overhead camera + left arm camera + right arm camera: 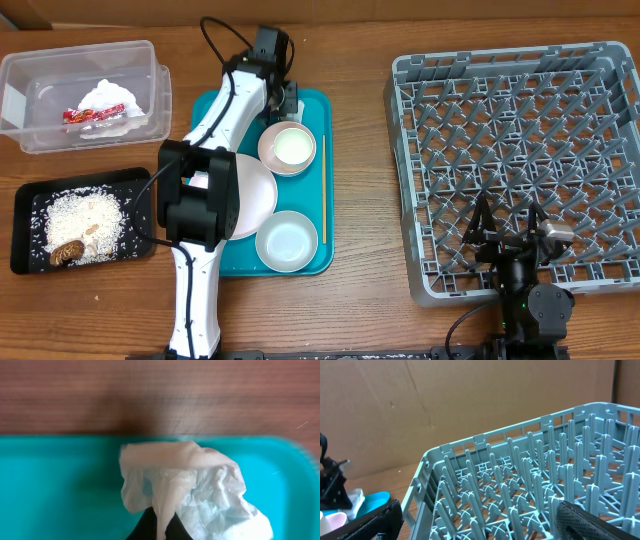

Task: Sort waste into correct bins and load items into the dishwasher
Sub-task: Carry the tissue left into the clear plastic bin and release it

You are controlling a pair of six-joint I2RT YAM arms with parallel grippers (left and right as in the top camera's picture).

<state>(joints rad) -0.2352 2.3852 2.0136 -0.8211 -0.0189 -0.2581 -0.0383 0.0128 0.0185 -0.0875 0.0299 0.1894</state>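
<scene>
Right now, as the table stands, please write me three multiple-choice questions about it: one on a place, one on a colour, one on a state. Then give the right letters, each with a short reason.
1. Where does the red-and-white wrapper lie?
A) in the clear tub
B) in the grey rack
C) on a pink plate

2. What colour is the tray under the rice?
A) teal
B) black
C) grey

3. In what state is the left gripper?
A) open above the rack
B) shut on a bowl
C) shut on a napkin

Answers:
1 A, the wrapper lies inside the tub, beside white paper.
2 B, the rice is spread on the dark tray at the left edge.
3 C, the wrist view shows its fingers pinching crumpled white paper.
</scene>
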